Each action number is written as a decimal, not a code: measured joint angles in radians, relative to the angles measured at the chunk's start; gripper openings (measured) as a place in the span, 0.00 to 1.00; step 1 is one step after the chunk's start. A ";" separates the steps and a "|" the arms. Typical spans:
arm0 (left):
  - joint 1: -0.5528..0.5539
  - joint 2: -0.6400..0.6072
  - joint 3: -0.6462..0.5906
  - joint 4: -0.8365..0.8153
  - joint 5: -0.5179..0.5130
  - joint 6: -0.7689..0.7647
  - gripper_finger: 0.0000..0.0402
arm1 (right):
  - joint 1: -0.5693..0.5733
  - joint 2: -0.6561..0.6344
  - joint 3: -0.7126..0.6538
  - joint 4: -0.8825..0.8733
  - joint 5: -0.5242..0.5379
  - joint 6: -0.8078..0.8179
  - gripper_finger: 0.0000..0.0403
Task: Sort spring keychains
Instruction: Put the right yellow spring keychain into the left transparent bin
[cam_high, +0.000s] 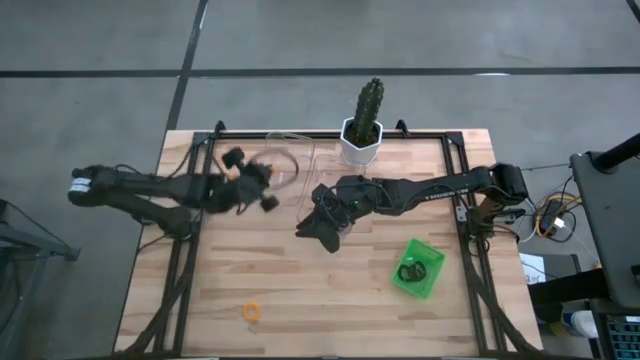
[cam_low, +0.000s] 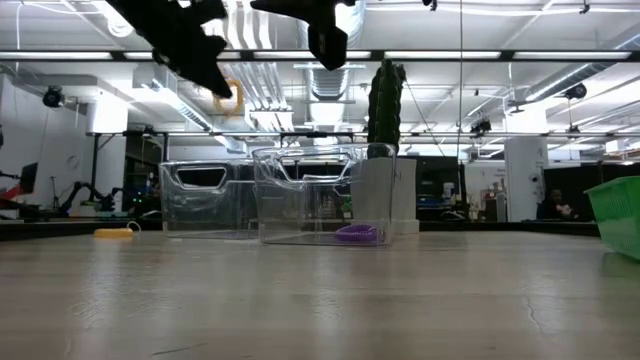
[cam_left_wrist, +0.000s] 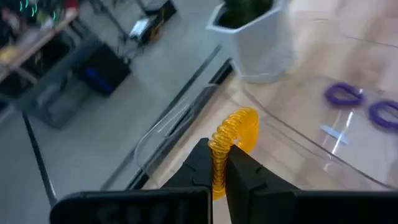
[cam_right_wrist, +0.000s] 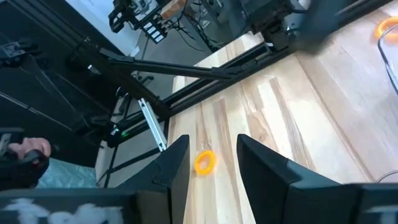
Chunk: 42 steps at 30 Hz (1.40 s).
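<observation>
Pinched in the left gripper (cam_left_wrist: 219, 167), an orange keychain (cam_left_wrist: 235, 140) hangs above the clear trays (cam_left_wrist: 323, 134); purple ones (cam_left_wrist: 343, 94) lie sorted just beyond, another orange loop (cam_high: 251, 311) remains loose, right gripper (cam_right_wrist: 211, 163) spread, empty.

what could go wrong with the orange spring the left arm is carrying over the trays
1. The left gripper pinches the orange spring keychain only at one end, so most of the coil hangs free and may slip out early.
2. It is above the clear trays' walls, near an edge; released here it could bounce outside or land with the purple keychains.
3. The right gripper, open and empty, hangs close by over the same trays, so the arms could crowd.
</observation>
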 joint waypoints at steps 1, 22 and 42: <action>0.047 0.000 0.000 0.016 0.038 0.000 0.03 | 0.000 0.000 0.000 0.000 0.000 -0.004 0.32; 0.450 0.312 -0.011 0.168 0.524 -0.055 0.06 | 0.000 0.000 0.000 -0.001 0.000 -0.011 0.32; 0.451 0.351 -0.013 0.169 0.446 -0.054 0.08 | 0.000 0.000 0.000 -0.002 -0.001 -0.007 0.29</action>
